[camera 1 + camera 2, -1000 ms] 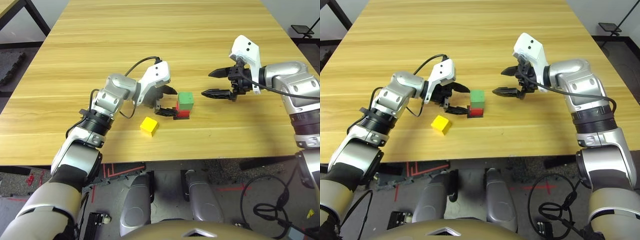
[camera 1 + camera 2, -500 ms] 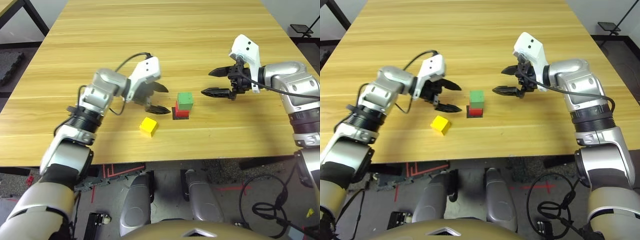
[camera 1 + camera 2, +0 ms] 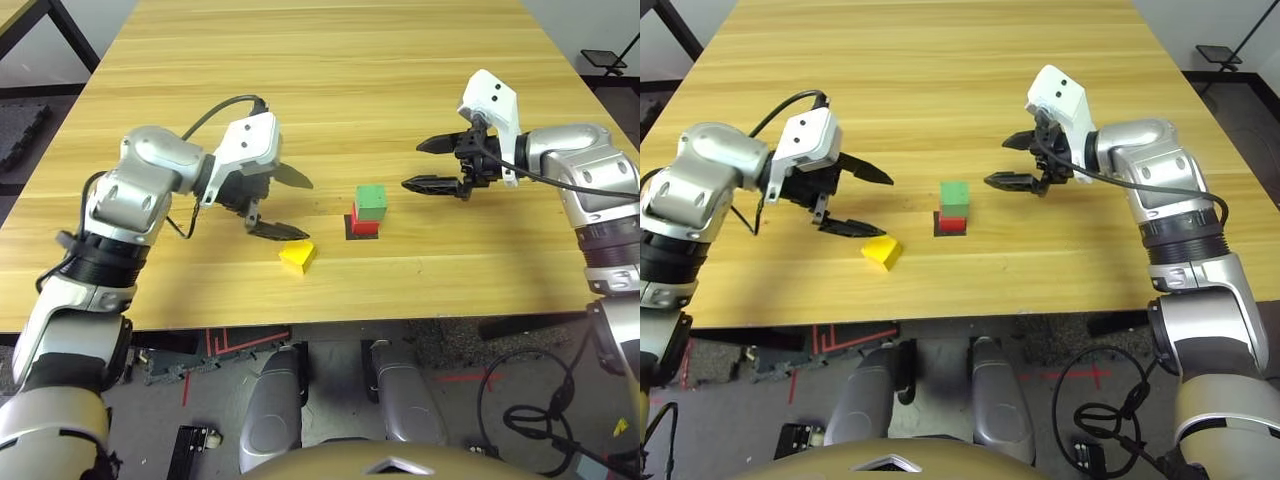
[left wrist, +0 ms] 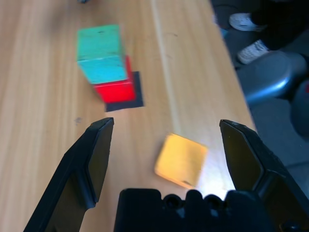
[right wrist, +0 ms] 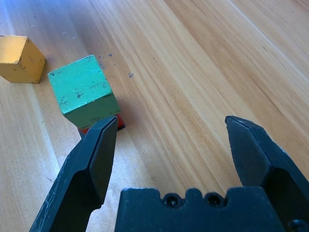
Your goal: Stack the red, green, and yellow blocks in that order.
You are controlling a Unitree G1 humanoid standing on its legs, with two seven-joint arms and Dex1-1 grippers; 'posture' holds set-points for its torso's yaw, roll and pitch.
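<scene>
- The green block [image 3: 371,200] sits on top of the red block [image 3: 363,222], and the red block rests on a flat black square patch [image 3: 362,228] on the wooden table [image 3: 330,80].
- The yellow block [image 3: 297,256] lies on the table near the patch, towards the robot's left and closer to the table's front edge.
- The left gripper [image 3: 285,205] hangs just beside the yellow block, fingers spread wide and holding nothing.
- The right gripper [image 3: 426,165] hovers on the stack's other side, near it but apart, fingers also wide and empty.
</scene>
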